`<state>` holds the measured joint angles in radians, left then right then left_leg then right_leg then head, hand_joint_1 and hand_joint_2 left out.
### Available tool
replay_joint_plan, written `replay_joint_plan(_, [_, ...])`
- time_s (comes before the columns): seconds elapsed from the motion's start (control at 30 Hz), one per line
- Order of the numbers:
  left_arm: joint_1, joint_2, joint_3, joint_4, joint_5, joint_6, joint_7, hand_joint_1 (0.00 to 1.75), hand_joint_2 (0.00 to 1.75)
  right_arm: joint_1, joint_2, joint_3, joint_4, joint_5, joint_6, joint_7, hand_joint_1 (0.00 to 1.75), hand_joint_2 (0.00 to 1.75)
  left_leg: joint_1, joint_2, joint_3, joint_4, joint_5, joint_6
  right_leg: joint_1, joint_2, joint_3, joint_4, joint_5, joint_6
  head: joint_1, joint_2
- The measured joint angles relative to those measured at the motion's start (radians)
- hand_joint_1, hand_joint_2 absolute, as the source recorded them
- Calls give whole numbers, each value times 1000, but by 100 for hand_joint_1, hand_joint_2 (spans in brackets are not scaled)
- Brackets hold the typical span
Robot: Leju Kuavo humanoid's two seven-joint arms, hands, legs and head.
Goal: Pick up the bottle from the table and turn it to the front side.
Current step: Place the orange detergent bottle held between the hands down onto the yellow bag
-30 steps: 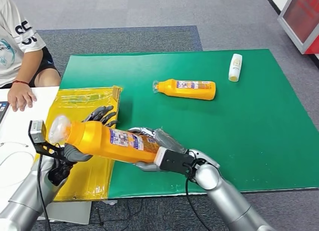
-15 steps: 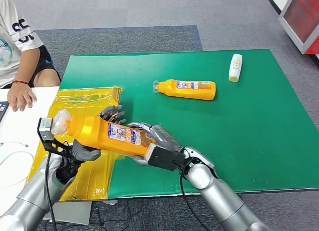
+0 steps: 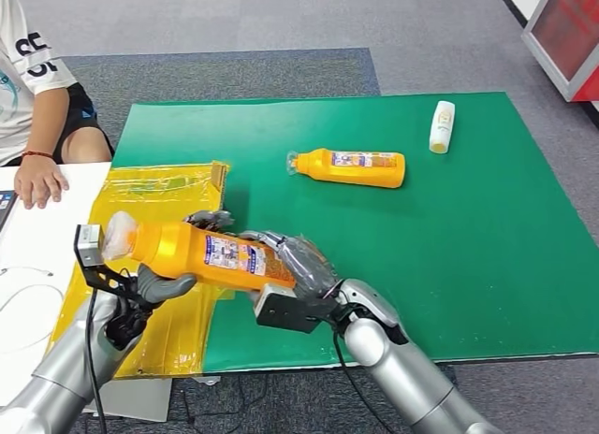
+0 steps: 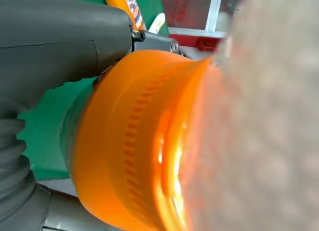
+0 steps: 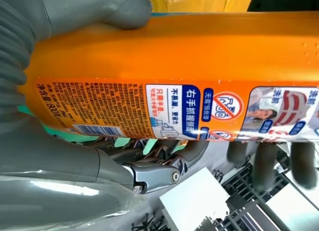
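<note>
An orange bottle [image 3: 201, 253] with a printed label and a plastic-wrapped cap [image 3: 116, 236] hangs lying sideways above the front left of the green mat [image 3: 438, 228], held between both hands. My left hand [image 3: 153, 286] grips its neck end, thumb underneath and fingers [image 3: 209, 217] behind. The base end sits in my right hand [image 3: 302, 266]. In the left wrist view the bottle's shoulder [image 4: 127, 151] sits against the grey thumb [image 4: 56, 37]. In the right wrist view the label [image 5: 177, 104] faces the camera, with the thumb [image 5: 94, 9] on one side and fingers [image 5: 161, 159] on the other.
A second orange bottle [image 3: 351, 167] lies on the mat's middle, and a small white bottle [image 3: 442, 126] lies far right. A yellow bag [image 3: 166, 186] lies under my left hand. A person sits at the far left with a hand [image 3: 38, 180] on a white surface.
My left hand's fingers have slid along the bottle toward the label. The right wrist has swung left under the base. The bottle stays held, shifted slightly away from me.
</note>
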<state>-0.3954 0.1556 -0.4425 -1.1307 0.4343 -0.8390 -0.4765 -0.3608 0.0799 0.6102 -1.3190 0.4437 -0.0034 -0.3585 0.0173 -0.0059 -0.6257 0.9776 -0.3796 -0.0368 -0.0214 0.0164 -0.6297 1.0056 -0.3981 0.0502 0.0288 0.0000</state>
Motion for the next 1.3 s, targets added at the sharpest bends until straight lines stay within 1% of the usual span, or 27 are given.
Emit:
replay_joint_plan(0.23, [5,0,2,0,-1,1,0,175,175,15,4,1,-5,6,-2,2,175,175,0,0,0,0,0,0,0,0,0,0,0,0,0,0])
replay_joint_plan(0.3, [6,0,2,0,-2,1,-1,175,175,18,6,1,-5,5,-1,3,171,175,0,0,0,0,0,0,0,0,0,0,0,0,0,0])
replay_joint_plan(0.33, [7,0,3,0,-3,0,-2,175,175,19,7,1,-5,4,0,4,166,175,0,0,0,0,0,0,0,0,0,0,0,0,0,0])
replay_joint_plan(0.37, [8,0,3,0,-5,0,-2,175,175,19,7,0,-5,2,1,4,146,175,0,0,0,0,0,0,0,0,0,0,0,0,0,0])
replay_joint_plan(0.4, [8,0,3,0,-7,0,-3,175,175,19,8,0,-4,-1,4,4,109,175,0,0,0,0,0,0,0,0,0,0,0,0,0,0])
replay_joint_plan(0.47, [9,0,4,0,-11,0,-4,175,175,19,8,-1,-4,-10,12,5,30,175,0,0,0,0,0,0,0,0,0,0,0,0,0,0])
replay_joint_plan(0.5, [10,0,4,0,-13,0,-4,175,175,20,8,-1,-4,-15,16,5,6,175,0,0,0,0,0,0,0,0,0,0,0,0,0,0])
replay_joint_plan(0.53, [10,0,5,0,-16,0,-4,175,175,20,8,-2,-4,-22,22,6,0,175,0,0,0,0,0,0,0,0,0,0,0,0,0,0])
replay_joint_plan(0.63, [15,0,5,0,-43,11,-8,175,175,20,9,-11,-4,-55,40,6,0,175,0,0,0,0,0,0,0,0,0,0,0,0,0,0])
replay_joint_plan(0.73, [24,0,5,-3,-85,46,-18,175,175,21,10,-29,-4,-92,56,5,0,175,0,0,0,0,0,0,0,0,0,0,0,0,0,0])
replay_joint_plan(0.83, [27,0,5,-6,-102,61,-21,175,175,21,10,-35,-3,-103,60,5,0,175,0,0,0,0,0,0,0,0,0,0,0,0,0,0])
replay_joint_plan(0.97, [50,4,5,-54,-233,182,-15,175,175,30,10,-102,0,-176,84,-2,0,175,0,0,0,0,0,0,0,0,0,0,0,0,0,0])
replay_joint_plan(1.07, [50,6,3,-81,-299,240,-1,175,175,36,10,-129,4,-191,90,-3,0,175,0,0,0,0,0,0,0,0,0,0,0,0,0,0])
replay_joint_plan(1.13, [47,10,1,-99,-371,303,27,175,175,41,10,-146,6,-194,91,-3,0,175,0,0,0,0,0,0,0,0,-1,0,0,0,0,0])
replay_joint_plan(1.17, [43,12,-2,-108,-422,350,52,175,175,45,10,-154,6,-195,91,-2,0,175,0,0,0,0,0,0,0,0,-1,0,0,0,0,0])
replay_joint_plan(1.23, [30,16,-10,-125,-552,457,126,175,175,56,10,-172,7,-192,87,3,0,175,0,0,0,0,0,0,0,0,-1,0,0,0,0,0])
replay_joint_plan(1.3, [6,18,-25,-138,-696,554,217,175,175,71,10,-190,6,-181,84,12,0,175,0,0,0,0,1,0,0,0,-2,0,1,0,0,0])
